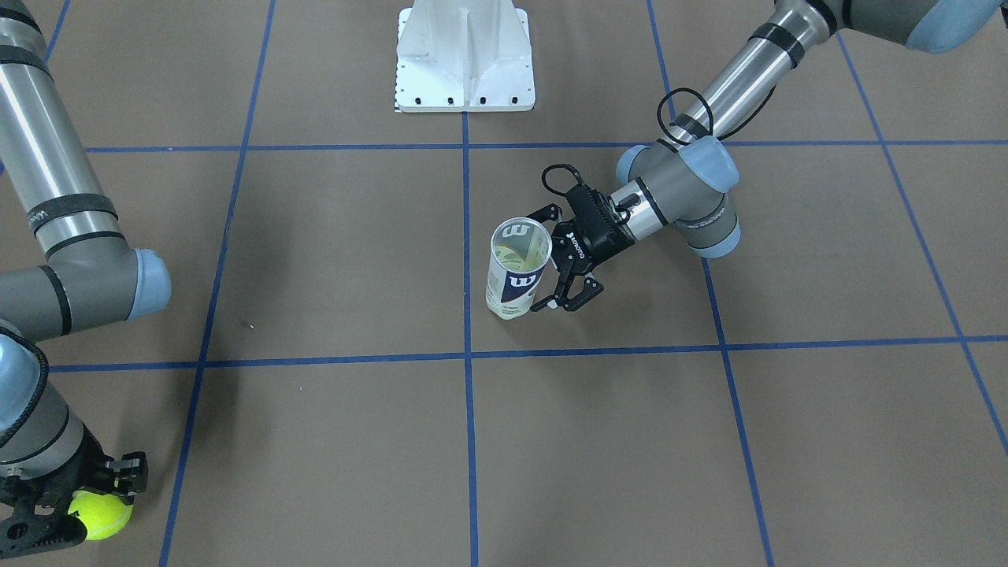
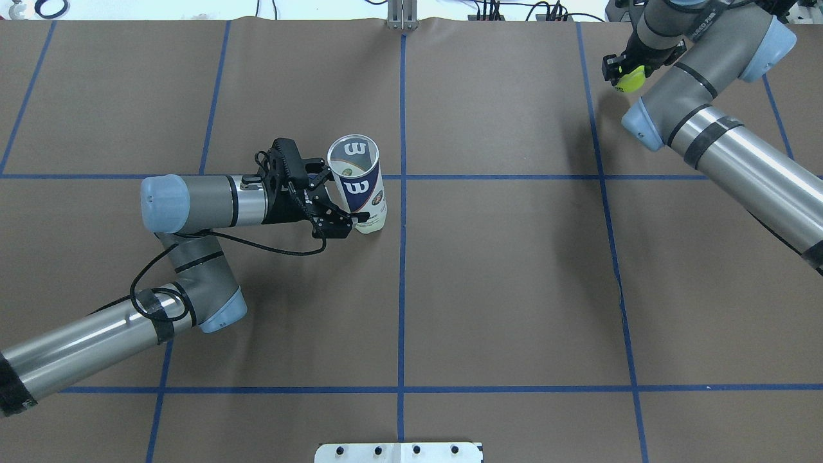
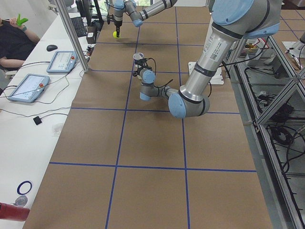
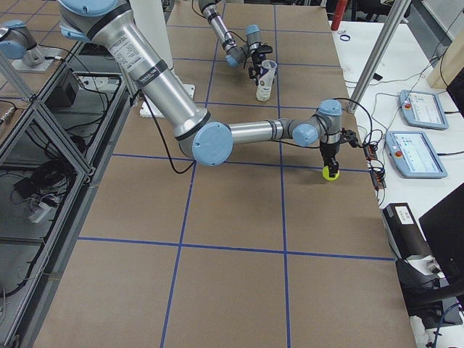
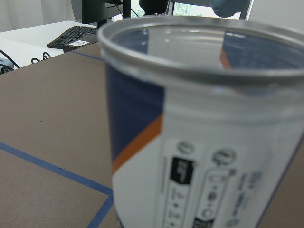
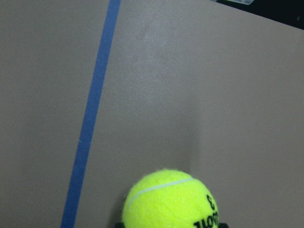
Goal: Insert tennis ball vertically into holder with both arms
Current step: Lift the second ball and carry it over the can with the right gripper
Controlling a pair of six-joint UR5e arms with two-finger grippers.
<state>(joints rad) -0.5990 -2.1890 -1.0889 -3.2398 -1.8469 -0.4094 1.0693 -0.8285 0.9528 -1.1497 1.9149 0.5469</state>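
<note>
The holder [image 1: 516,272] is a clear tube with a silver rim and a navy-and-white "W" label. It stands upright with its mouth open near the table's middle, seen from above in the overhead view [image 2: 359,190], and fills the left wrist view [image 5: 204,128]. My left gripper [image 1: 545,262] is open and slants down at the tube's side, one finger on each side of it, as the overhead view [image 2: 341,198] also shows. My right gripper [image 1: 94,504] is shut on a yellow-green tennis ball [image 1: 101,513] low over the table near its edge. The ball also shows in the right wrist view [image 6: 171,202].
A white metal pedestal base [image 1: 465,55] stands at the robot's side of the table. Blue tape lines [image 2: 402,276] divide the brown surface into squares. Control tablets [image 4: 420,138] and cables lie on a white side bench beyond the ball's end of the table.
</note>
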